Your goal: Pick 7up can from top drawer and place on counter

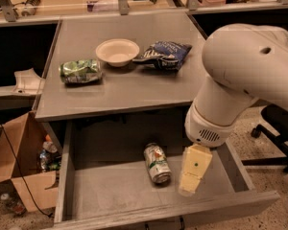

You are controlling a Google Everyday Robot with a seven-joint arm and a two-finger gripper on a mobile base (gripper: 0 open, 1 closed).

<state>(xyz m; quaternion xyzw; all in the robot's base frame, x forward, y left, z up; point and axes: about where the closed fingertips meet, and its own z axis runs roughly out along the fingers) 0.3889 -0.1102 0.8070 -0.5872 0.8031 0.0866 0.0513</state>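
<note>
The 7up can (157, 163) lies on its side on the floor of the open top drawer (110, 190), near the middle, with a silver end toward the front. My gripper (189, 186) hangs over the drawer just right of the can, a short gap away, its cream-coloured fingers (194, 169) pointing down. Nothing is seen in it. The counter (129, 87) sits above and behind the drawer.
On the counter are a shiny green foil bag (80, 71) at the left, a white bowl (117, 51) in the middle and a blue snack bag (164, 54) to its right. A cardboard box (19, 166) stands on the floor at left. An office chair (278, 128) is at right.
</note>
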